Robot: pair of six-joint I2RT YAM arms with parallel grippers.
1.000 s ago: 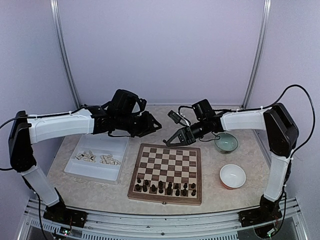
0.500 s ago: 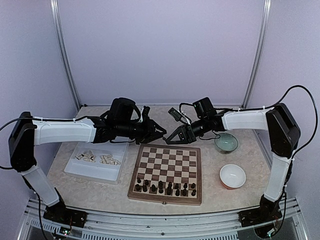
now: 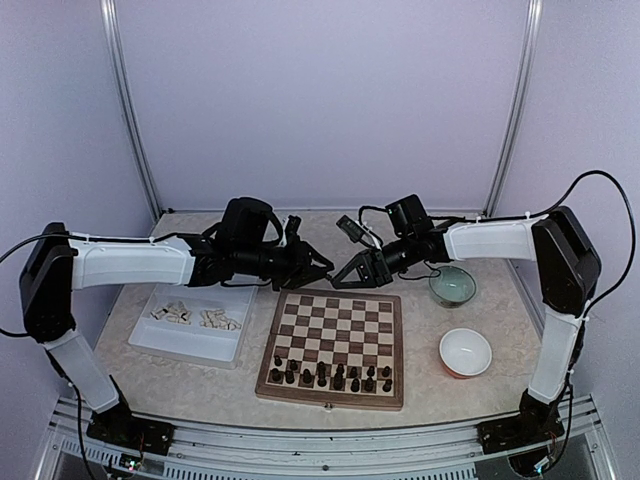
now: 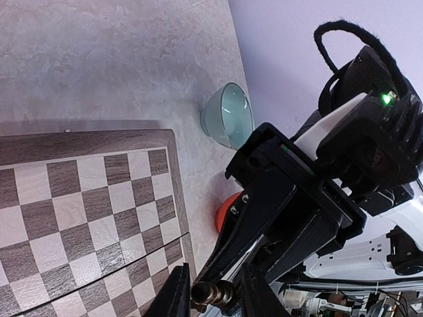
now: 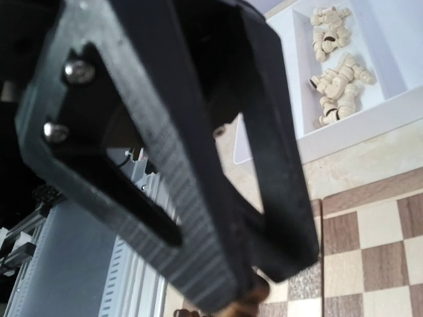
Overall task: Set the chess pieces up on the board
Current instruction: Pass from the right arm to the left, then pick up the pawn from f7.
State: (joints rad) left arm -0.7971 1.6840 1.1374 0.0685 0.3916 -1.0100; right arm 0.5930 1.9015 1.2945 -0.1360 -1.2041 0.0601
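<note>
Above the 12 o'clock edge of the checked wooden chessboard [image 3: 340,326], the right claw [image 3: 337,283] pinched a dark brown chess piece [image 4: 211,292], cropped by the frame, while whether the left claw [image 3: 324,268] gripped it too could not be told.

The left arm is sinking lower and stretching further toward the bench's right edge, bringing the left claw [image 3: 321,268] down near the middle of the bench, just beyond the board's [image 3: 340,292] far border. The gap to the right claw [image 3: 341,281] is closing, and the left claw's fingers [image 4: 176,298] are now flanking the dark chess piece [image 4: 211,292] at the right claw's tip.
</note>
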